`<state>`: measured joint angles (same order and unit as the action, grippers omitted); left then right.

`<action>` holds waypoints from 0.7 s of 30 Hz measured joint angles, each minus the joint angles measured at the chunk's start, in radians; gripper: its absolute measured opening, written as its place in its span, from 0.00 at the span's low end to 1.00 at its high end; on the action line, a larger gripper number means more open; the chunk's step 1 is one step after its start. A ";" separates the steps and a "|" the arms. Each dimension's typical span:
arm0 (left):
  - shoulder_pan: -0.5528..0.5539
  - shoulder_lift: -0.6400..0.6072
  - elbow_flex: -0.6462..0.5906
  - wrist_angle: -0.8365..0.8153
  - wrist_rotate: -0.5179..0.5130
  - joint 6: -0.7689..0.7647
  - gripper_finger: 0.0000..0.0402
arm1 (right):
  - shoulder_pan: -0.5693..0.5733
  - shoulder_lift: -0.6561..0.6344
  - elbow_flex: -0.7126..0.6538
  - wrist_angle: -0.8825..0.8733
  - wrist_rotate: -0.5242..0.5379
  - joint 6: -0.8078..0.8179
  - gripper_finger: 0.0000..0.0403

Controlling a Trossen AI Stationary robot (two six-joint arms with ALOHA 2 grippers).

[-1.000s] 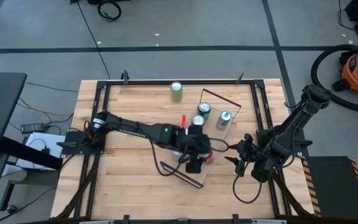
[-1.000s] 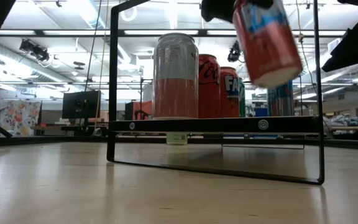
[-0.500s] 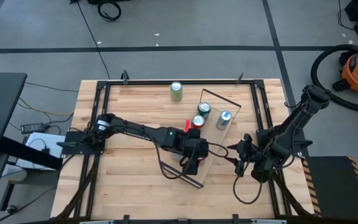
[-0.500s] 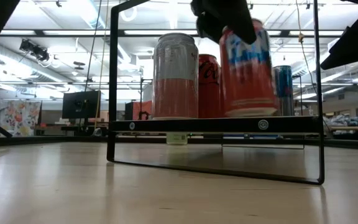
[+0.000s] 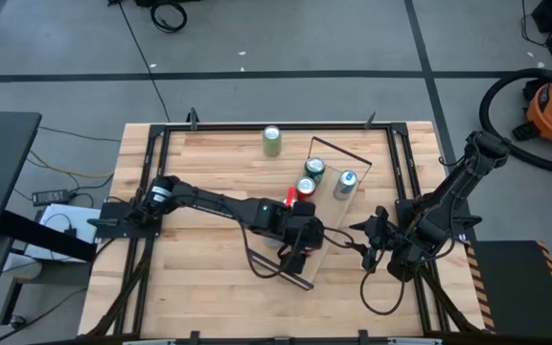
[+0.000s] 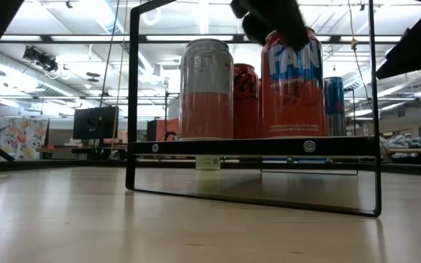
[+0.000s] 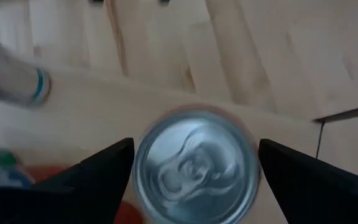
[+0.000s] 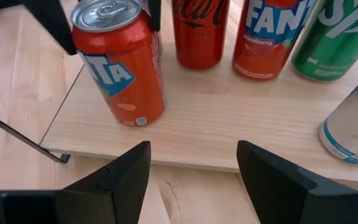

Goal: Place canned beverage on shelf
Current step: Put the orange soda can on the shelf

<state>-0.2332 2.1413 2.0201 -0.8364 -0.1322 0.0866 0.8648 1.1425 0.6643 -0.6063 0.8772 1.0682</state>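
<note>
The shelf [image 5: 329, 206] is a light-wood plank [image 6: 232, 146] with black wire end frames, lying slantwise on the table. An orange-red Fanta can [image 6: 292, 84] stands upright with its base on the plank [image 8: 229, 130], near the shelf's near end. My left gripper [image 7: 194, 155] hangs over it, open, one finger on each side of the can's top [image 7: 194, 165]; in the high view the gripper [image 5: 295, 244] hides the can. My right gripper [image 5: 367, 240] waits open to the shelf's right, with nothing between its fingers [image 8: 194, 186]. My left gripper comes at the can [image 8: 120, 68] from above on a slant. Its fingers [image 7: 107, 174] flank the rim of the can's top end. Whether they touch the rim, I cannot tell. The can stands upright on the plank.
Several other cans stand on the plank: a silver and salmon one [image 6: 206, 88], a Coke [image 8: 197, 31], a green Sprite [image 8: 334, 37] and a blue-white one [image 8: 353, 130]. A green can [image 5: 272, 141] stands alone by the table's far edge. The wire end frame [image 6: 131, 95] rises beside the cans.
My left gripper has come down with the Fanta can. The can hung tilted above the plank a second ago; it now stands upright on the plank, turned a little about its own axis, beside the other cans.
</note>
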 joint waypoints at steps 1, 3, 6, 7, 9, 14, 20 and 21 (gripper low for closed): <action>-0.002 -0.002 0.000 0.015 0.001 0.014 0.89 | 0.000 0.000 0.000 0.000 0.005 -0.002 0.62; -0.007 -0.009 0.000 0.018 0.001 0.035 0.89 | 0.000 0.000 0.000 0.002 0.012 -0.006 0.62; -0.007 -0.011 0.016 0.016 -0.002 0.055 0.89 | 0.000 0.000 0.000 0.006 0.013 -0.012 0.62; -0.007 -0.011 0.029 0.003 -0.004 0.061 0.89 | 0.000 0.000 0.000 0.010 0.013 -0.014 0.62; -0.007 -0.011 0.067 -0.011 -0.006 0.067 0.89 | 0.000 0.000 0.000 0.012 0.017 -0.019 0.62; -0.007 -0.011 0.208 -0.125 -0.010 0.078 0.89 | 0.000 0.000 0.000 0.067 0.034 -0.084 0.62; -0.030 -0.017 0.282 -0.282 -0.101 0.042 0.88 | 0.000 0.033 0.000 0.331 0.069 -0.376 0.62; -0.041 -0.021 0.268 -0.286 -0.118 0.039 0.87 | -0.002 0.049 0.000 0.388 0.073 -0.434 0.62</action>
<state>-0.2739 2.1204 2.2878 -1.1221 -0.2499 0.1259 0.8631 1.1920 0.6643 -0.2187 0.9506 0.6344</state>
